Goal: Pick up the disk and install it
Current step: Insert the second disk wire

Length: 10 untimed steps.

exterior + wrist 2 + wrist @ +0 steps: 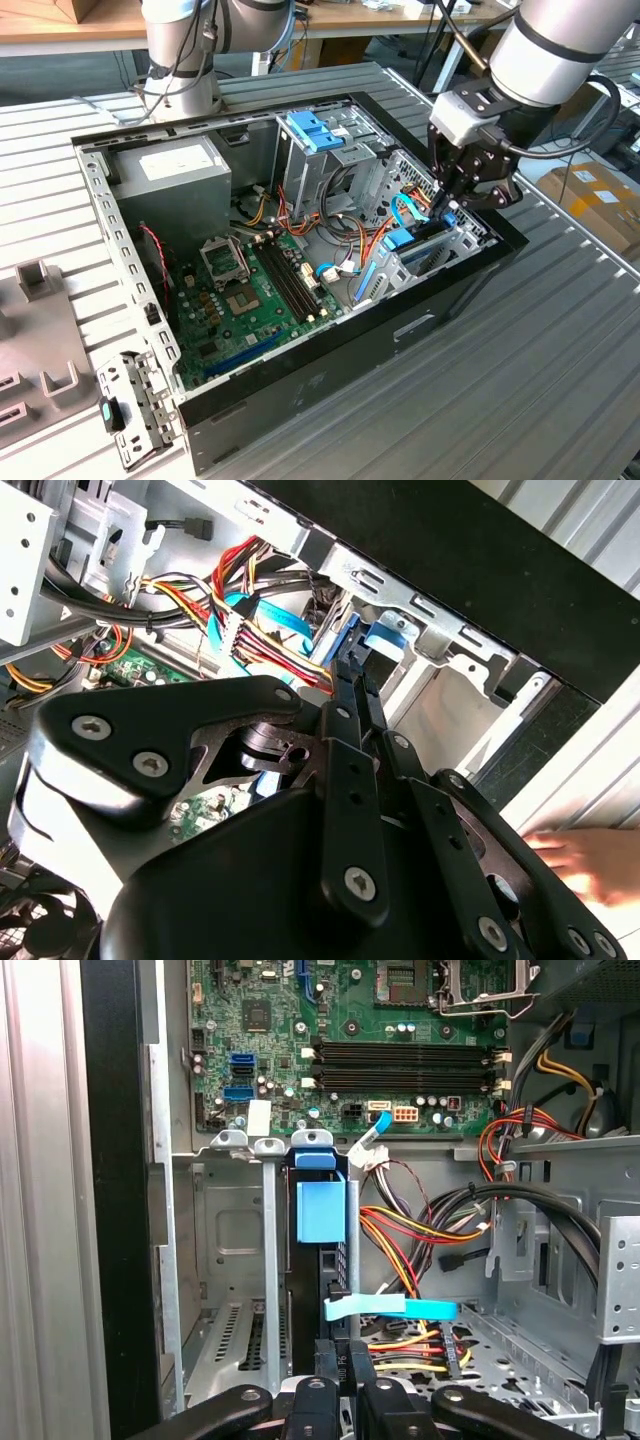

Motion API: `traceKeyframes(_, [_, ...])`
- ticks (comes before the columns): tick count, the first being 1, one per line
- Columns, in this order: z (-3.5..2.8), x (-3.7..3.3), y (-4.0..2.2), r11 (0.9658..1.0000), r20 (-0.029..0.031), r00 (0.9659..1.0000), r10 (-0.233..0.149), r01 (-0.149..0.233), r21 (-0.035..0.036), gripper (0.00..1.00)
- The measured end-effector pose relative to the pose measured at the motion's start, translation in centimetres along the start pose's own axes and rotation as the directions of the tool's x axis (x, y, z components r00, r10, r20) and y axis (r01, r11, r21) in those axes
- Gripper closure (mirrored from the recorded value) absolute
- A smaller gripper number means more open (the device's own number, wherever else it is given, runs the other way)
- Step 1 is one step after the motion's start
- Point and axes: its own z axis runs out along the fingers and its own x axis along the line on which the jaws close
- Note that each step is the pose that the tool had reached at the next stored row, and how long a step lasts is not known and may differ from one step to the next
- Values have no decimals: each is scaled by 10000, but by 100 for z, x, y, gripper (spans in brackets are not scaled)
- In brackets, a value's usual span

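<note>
The exterior view shows the lower part of my arm coming in from the exterior view's right and bending down over the open computer case, which lies on a ribbed grey table. My gripper points down into the metal slots at the corner of the case on that side, far from the grey power box. The first wrist view looks straight down into those slots, which the exterior view cannot do. There I see the disk standing on its thin edge between two metal walls. From here it looks like a dark narrow strip with a blue plastic piece on it. Its label side is hidden from me. Just beside it is a bunch of red, yellow and black wires, and past the slots is the green board. My gripper is right at the near end of the disk, but I cannot tell if it is clamped on it or not. The second wrist view looks up along my black gripper. It also shows a person's hand, blurry, out past the black edge of the case.
</note>
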Motion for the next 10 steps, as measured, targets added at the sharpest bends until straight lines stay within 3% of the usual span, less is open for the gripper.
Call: traceKeyframes(10, [20,-5,3,10000,3,10000,0,0,0,84])
